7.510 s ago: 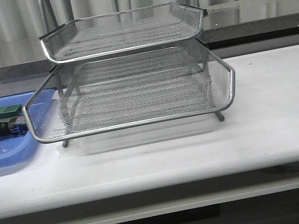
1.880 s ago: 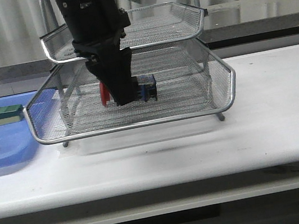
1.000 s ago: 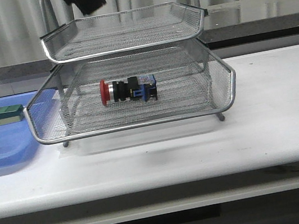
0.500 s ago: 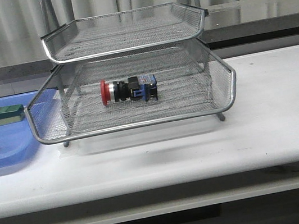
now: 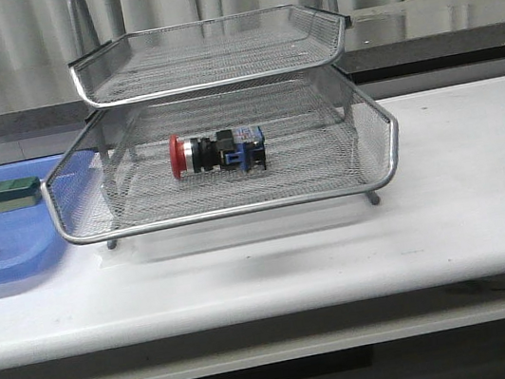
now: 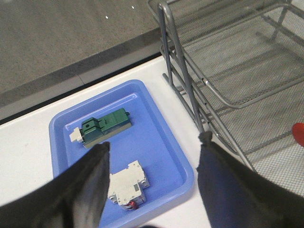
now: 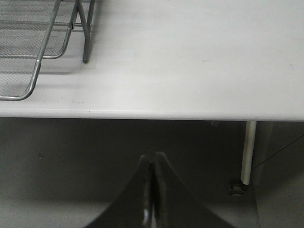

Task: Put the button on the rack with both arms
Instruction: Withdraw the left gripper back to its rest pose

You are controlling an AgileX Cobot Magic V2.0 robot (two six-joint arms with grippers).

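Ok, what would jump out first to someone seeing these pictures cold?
The red-capped button lying on its side in the lower tier of the silver mesh rack, mid-table. Next, the blue tray left of the rack, holding a green block and a white one.

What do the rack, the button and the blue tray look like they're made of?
The rack looks like metal: silvery see-through wire mesh with a shiny rod rim. The button seems mixed: a glossy red cap, probably plastic, a silver collar that may be metal, and a black and blue body. The blue tray looks like moulded plastic, smooth with rounded edges.
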